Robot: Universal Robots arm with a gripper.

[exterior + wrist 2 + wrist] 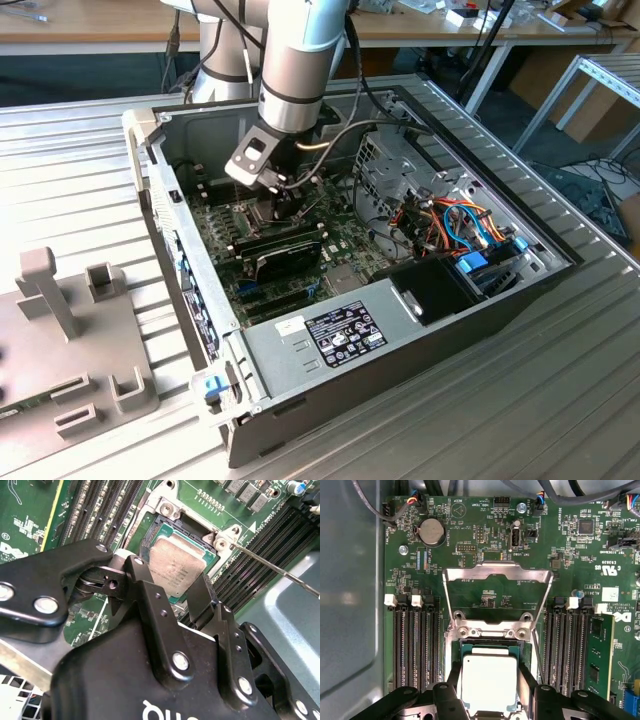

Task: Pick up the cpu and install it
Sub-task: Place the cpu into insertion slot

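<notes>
cpu in socket, gripper around it

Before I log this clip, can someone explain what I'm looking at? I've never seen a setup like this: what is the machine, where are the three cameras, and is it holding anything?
The machine is one robot arm reaching down into an open computer case that lies on a ribbed metal table. The exterior view is shot from a camera off the arm and takes in the whole scene. The two wrist views come from cameras riding on the arm, looking past the black gripper at the green motherboard. There the cpu, a small square chip with a silver-grey top, sits at the socket, whose metal frame is hinged open. The gripper is right at the chip; whether it is actually gripping it I cannot tell. One memory stick stands in a slot nearby.
</notes>
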